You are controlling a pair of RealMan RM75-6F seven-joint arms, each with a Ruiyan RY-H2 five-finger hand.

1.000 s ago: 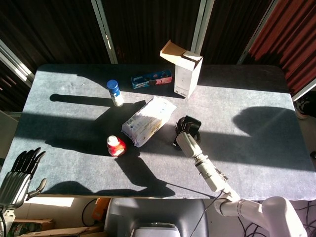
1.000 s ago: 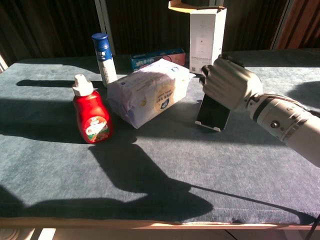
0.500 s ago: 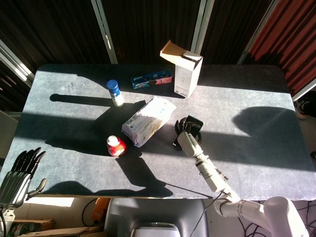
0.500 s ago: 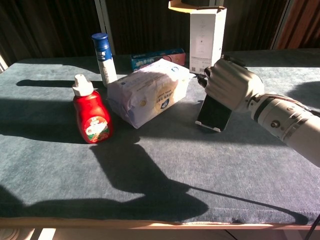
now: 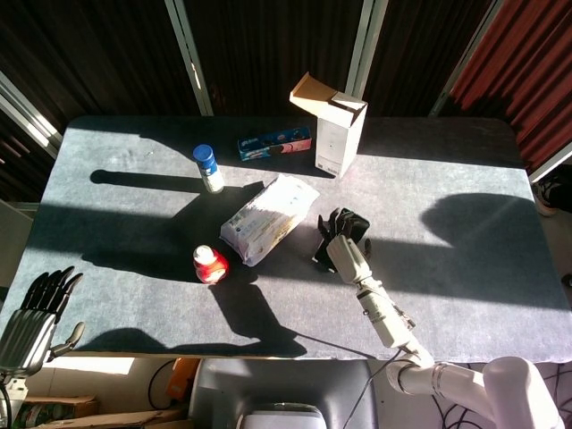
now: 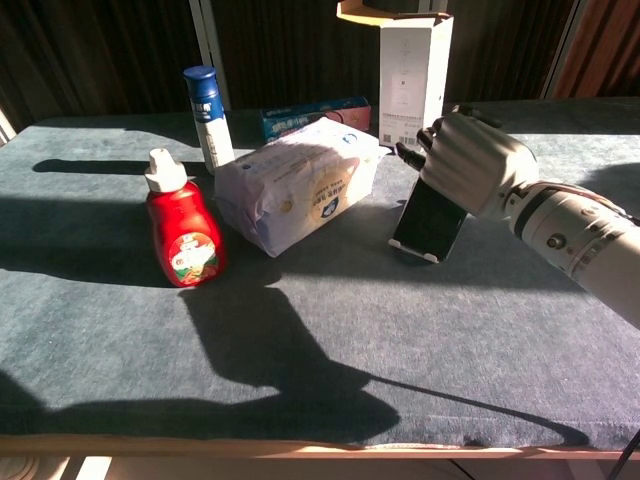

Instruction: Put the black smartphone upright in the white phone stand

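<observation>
Black smartphone [image 6: 430, 218]: upright, tilted back in white phone stand [image 6: 414, 252]. Right hand [image 6: 470, 160]: fingers opening, reaching past its left side edge, apparently touching. Left hand [image 5: 27, 323]: off-table, fingers straight, empty.

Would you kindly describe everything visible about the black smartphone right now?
The black smartphone is a thin dark slab with a glossy screen facing the chest camera. It stands upright, leaning back, with its lower edge seated in the lip of the white phone stand on the grey table. The right hand is in front of its upper part, fingers opening. It sits right of the white tissue pack, in front of the open white carton.
</observation>
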